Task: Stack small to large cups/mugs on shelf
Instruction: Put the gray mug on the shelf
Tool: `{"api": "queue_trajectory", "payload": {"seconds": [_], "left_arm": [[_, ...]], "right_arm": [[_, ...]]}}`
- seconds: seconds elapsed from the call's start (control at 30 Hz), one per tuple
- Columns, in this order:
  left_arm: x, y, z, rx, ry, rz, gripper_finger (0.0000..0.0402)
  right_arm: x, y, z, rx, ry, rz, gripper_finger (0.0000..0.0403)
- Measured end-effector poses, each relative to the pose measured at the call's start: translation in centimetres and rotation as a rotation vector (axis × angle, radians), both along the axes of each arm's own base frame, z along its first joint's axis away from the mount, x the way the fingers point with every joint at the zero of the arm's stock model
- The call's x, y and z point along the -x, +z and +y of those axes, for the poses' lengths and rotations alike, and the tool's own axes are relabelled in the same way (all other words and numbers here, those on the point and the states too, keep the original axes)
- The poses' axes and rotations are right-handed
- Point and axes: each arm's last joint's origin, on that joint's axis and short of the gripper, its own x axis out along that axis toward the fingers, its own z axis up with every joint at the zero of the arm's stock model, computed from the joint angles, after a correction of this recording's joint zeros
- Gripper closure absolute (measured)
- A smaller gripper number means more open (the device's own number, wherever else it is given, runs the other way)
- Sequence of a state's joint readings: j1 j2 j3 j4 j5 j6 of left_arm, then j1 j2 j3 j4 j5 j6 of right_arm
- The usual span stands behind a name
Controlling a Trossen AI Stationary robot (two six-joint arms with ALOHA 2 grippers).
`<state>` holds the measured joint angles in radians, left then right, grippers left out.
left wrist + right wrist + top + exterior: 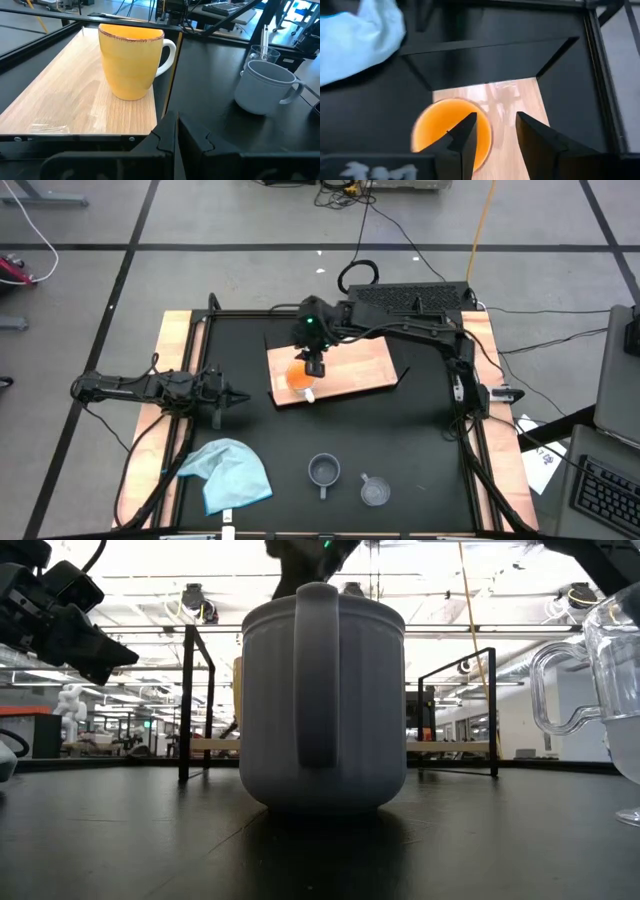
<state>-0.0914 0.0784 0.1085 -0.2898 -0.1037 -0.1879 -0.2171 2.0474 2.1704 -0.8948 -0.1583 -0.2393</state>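
1. Right gripper (314,367) hovers directly over the orange cup (299,377); fingers spread apart, one over the cup's mouth and one outside its rim, holding nothing.
2. Orange cup stands upright on the shelf (355,365) beneath that gripper, near the board's corner. Glazed, rounded, darker rim, white handle (167,55). One of three placed, by my reading.
3. Shelf: flat pale wood with visible grain.
4. Left gripper (237,396) waits well to the side of the shelf, fingers pressed together, empty.
5. Farther off on the black tabletop: grey-blue cup (323,472), matte, faintly ribbed, and clear cup (374,492), see-through. Both remain to be stacked.
6. Light blue cloth (230,472), crumpled, lies beside the left gripper.
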Motion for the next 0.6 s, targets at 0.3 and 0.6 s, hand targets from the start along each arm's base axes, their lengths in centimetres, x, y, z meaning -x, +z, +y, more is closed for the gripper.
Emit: {"api": "queue_trajectory", "payload": {"seconds": [0.3, 0.6], "left_arm": [[0.0, 0.1, 0.0, 0.002, 0.0, -0.006, 0.038], [0.0, 0.1, 0.0, -0.001, 0.009, -0.012, 0.038]], "right_arm": [[5.5, 2.9, 2.7, 0.018, 0.065, 0.03, 0.0391], [13.1, 1.4, 6.3, 0.067, 0.046, -0.097, 0.0401]]}}
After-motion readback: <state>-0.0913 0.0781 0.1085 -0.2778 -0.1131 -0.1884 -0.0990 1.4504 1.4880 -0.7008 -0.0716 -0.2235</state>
